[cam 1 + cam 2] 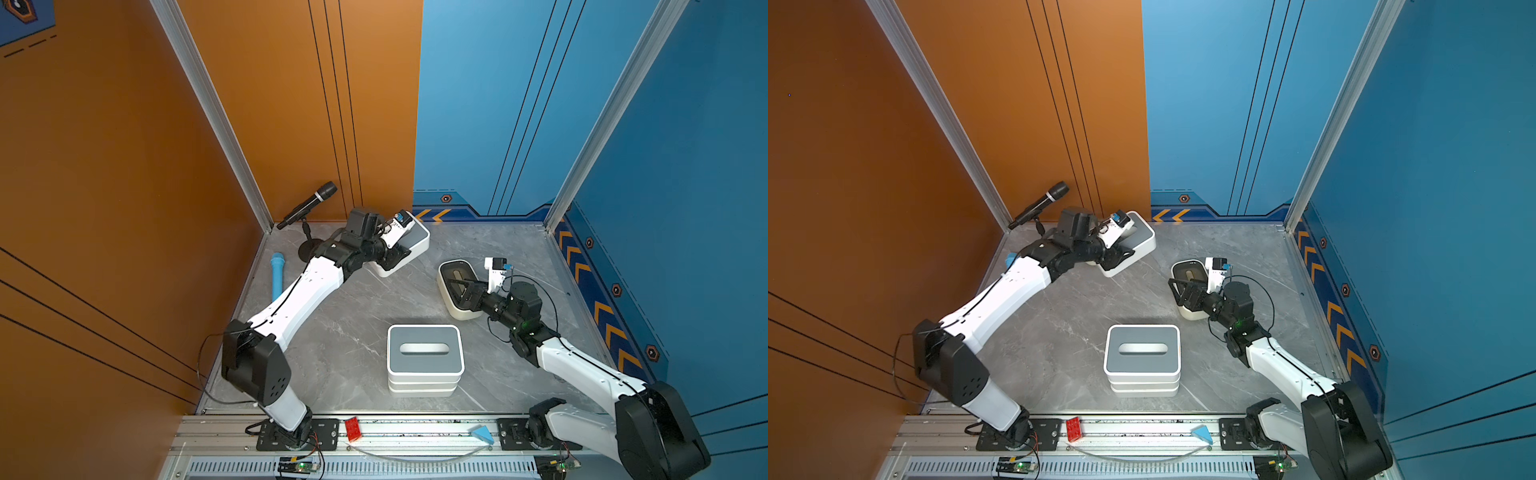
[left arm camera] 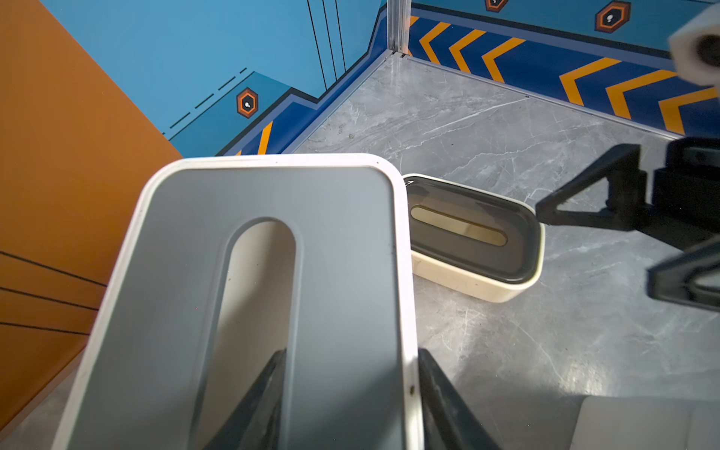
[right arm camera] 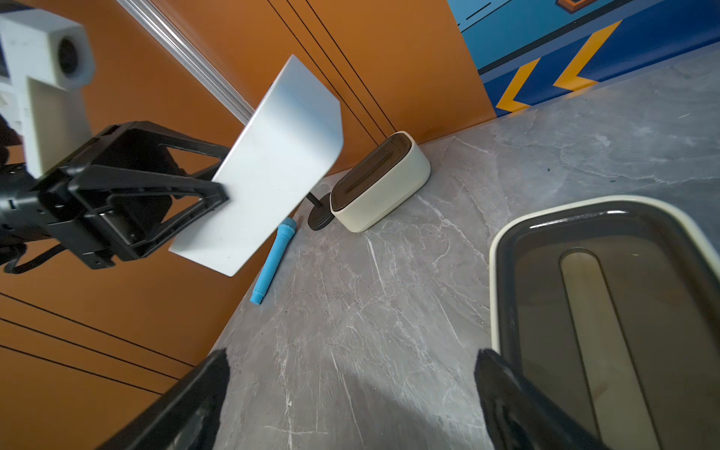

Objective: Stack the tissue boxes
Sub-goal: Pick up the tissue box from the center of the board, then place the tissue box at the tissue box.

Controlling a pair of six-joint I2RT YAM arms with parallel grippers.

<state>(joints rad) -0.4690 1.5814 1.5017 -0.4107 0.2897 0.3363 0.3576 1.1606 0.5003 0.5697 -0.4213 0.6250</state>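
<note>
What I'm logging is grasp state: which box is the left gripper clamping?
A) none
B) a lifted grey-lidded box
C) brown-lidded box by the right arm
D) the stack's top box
B: the left gripper is shut on the grey-lidded box, reaching into its slot.

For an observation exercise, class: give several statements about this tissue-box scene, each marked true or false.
1. The left gripper holds a grey-lidded tissue box clear of the table. True.
2. The right gripper is shut on a brown-lidded tissue box. False: its jaws stand open at that box, gripping nothing.
3. The central stack is topped by a bamboo lid. False: its top lid is grey.
4. A blue toy microphone lies by the orange wall. True.
</note>
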